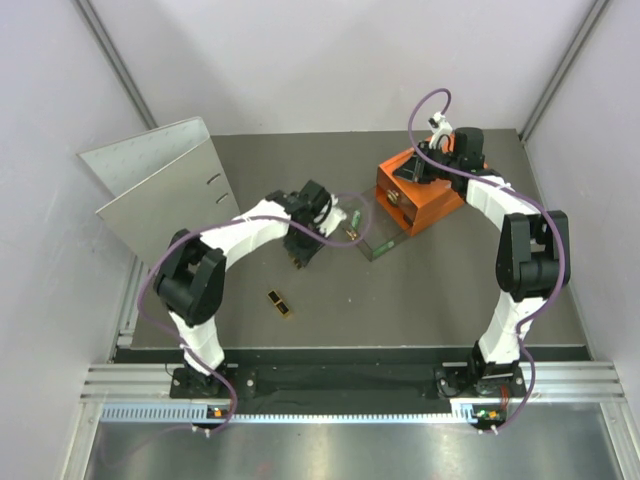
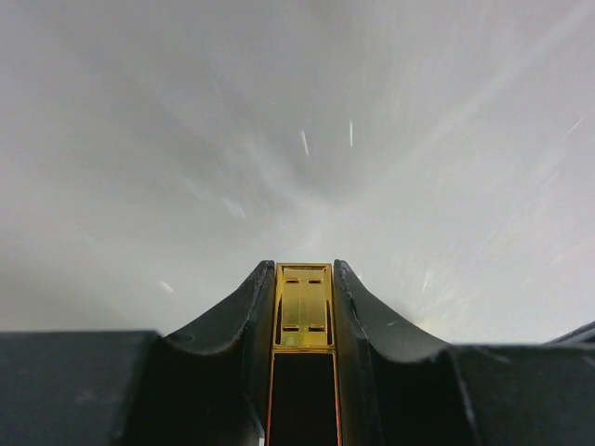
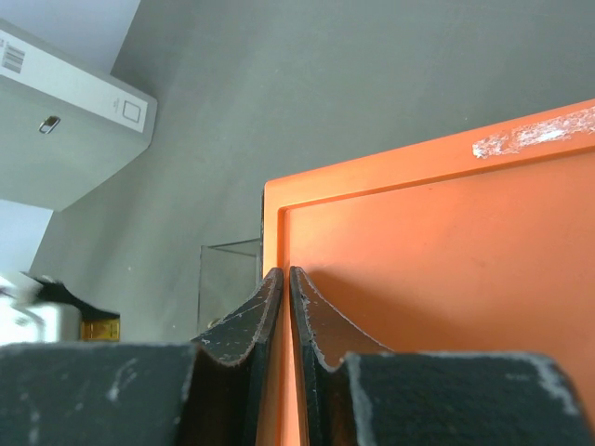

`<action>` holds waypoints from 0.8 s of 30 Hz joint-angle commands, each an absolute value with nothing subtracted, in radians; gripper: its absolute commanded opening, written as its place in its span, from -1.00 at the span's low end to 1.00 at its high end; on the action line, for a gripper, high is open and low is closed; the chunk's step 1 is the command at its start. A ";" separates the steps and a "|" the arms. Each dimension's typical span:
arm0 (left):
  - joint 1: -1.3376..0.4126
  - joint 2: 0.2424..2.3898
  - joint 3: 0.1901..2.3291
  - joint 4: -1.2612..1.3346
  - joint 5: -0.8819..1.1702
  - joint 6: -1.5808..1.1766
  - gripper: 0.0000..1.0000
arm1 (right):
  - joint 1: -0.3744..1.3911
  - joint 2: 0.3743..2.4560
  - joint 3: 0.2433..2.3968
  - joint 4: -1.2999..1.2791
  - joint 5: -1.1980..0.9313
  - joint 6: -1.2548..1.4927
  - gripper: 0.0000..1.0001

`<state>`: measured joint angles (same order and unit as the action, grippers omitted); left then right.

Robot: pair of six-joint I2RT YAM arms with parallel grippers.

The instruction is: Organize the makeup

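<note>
Presently your left fingers [image 2: 261, 293] are clamped on a slim gold-and-black rectangular makeup piece [image 2: 304, 307]. Its long axis runs along the fingers, with the gold end pointing out towards the tips and the black part back between them. Everything behind it in the left wrist view is blurred. In the top view these fingers hang tips-down over the middle of the dark grey bench [image 1: 440, 290].

One black-and-gold palette [image 1: 280, 302] lies flat on the bench, nearer you and left of centre, apart from the arm. Its long axis runs diagonally from far-left to near-right. One slim green stick [image 1: 354, 214] lies just right of your left wrist. It seems to run far-to-near, though it is small. It is near the clear plastic drawer [image 1: 376, 243] that juts from the front of the orange drawer box [image 1: 425, 200].

Your right fingers [image 3: 272, 293] sit almost together at the left rim of the box's orange top, with only a thin sliver between them. You cannot tell whether they pinch the rim. The large grey ring binder [image 1: 160, 185] stands at far left. Its spine carries a barcode sticker and a small square mark, neither readable.
</note>
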<state>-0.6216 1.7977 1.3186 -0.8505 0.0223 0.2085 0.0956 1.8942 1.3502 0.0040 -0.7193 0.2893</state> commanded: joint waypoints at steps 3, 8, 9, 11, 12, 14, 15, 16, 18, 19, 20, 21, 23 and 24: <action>-0.617 1.907 1.658 -0.907 0.103 0.210 -1.00 | 0.101 2.056 1.243 -0.367 -0.578 0.209 -0.80; -0.618 2.015 1.885 -0.885 0.193 0.178 -1.00 | 0.101 2.062 1.246 -0.365 -0.583 0.209 -0.79; -0.618 2.034 1.914 -0.881 0.201 0.167 -1.00 | 0.101 2.063 1.246 -0.364 -0.583 0.210 -0.80; -0.620 2.083 1.983 -0.864 0.247 0.143 -1.00 | 0.101 2.063 1.246 -0.364 -0.583 0.209 -0.80; -0.624 2.097 2.000 -0.836 0.256 0.132 -1.00 | 0.101 2.065 1.247 -0.364 -0.586 0.210 -0.80; -0.640 2.126 2.032 -0.802 0.278 0.100 -1.00 | 0.101 2.063 1.247 -0.365 -0.586 0.210 -0.80; -0.646 2.135 2.037 -0.760 0.293 0.086 -1.00 | 0.101 2.066 1.250 -0.368 -0.586 0.210 -0.80; -0.652 2.149 2.039 -0.741 0.302 0.063 -1.00 | 0.101 2.068 1.252 -0.370 -0.586 0.209 -0.80; -0.660 2.166 2.045 -0.692 0.333 0.035 -1.00 | 0.101 2.068 1.253 -0.370 -0.586 0.210 -0.80; -0.666 2.181 2.046 -0.672 0.342 0.009 -1.00 | 0.101 2.068 1.255 -0.371 -0.586 0.209 -0.80; -0.666 2.190 2.049 -0.655 0.359 0.005 -1.00 | 0.101 2.069 1.253 -0.371 -0.586 0.209 -0.80; -0.669 2.198 2.055 -0.635 0.370 -0.027 -1.00 | 0.101 2.069 1.256 -0.371 -0.586 0.209 -0.80; -0.670 2.226 2.074 -0.591 0.388 -0.060 -0.98 | 0.101 2.071 1.256 -0.373 -0.589 0.207 -0.80; -0.673 2.236 2.101 -0.580 0.400 -0.072 -0.94 | 0.103 2.069 1.258 -0.376 -0.589 0.207 -0.80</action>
<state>-0.6643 2.2143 2.0136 -0.7166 0.3195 0.0174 0.0933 1.9079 1.3636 0.0036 -0.7391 0.2897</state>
